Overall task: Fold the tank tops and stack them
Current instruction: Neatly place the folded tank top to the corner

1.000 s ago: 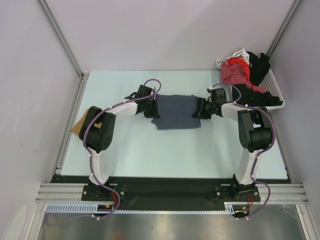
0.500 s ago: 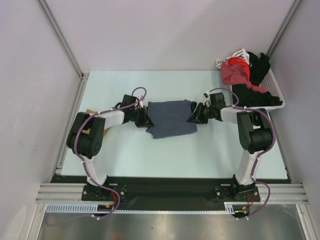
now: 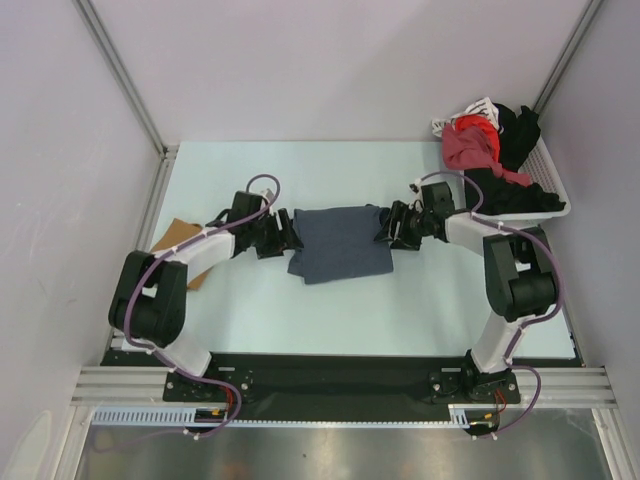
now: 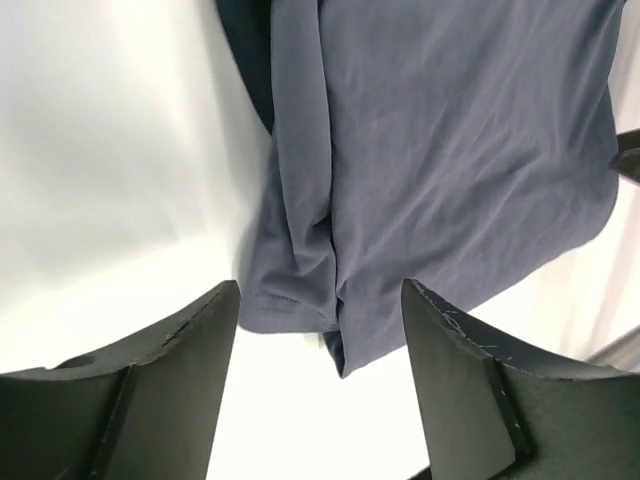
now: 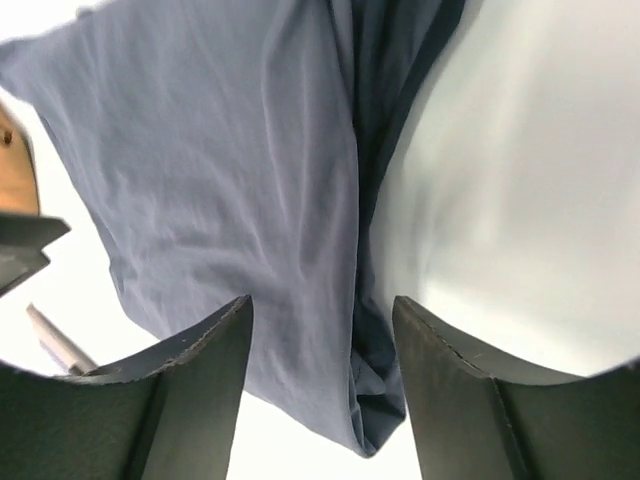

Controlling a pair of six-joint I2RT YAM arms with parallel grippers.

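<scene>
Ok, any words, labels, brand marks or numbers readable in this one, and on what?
None can be read.
The slate-blue tank top shows no print or tag in the top view or either wrist view.
The white cloth in the basket bears dark marks, too small to tell whether they are letters.

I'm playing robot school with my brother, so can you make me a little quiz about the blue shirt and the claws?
1. True or false: the folded slate-blue cloth tank top lies between the left claw and the right claw.
2. Where does the white plastic basket stand? A: far right corner. B: far left corner. C: in the middle.
3. Fill in: both claws are ___ (open or shut).
Key: 1 true; 2 A; 3 open.
</scene>
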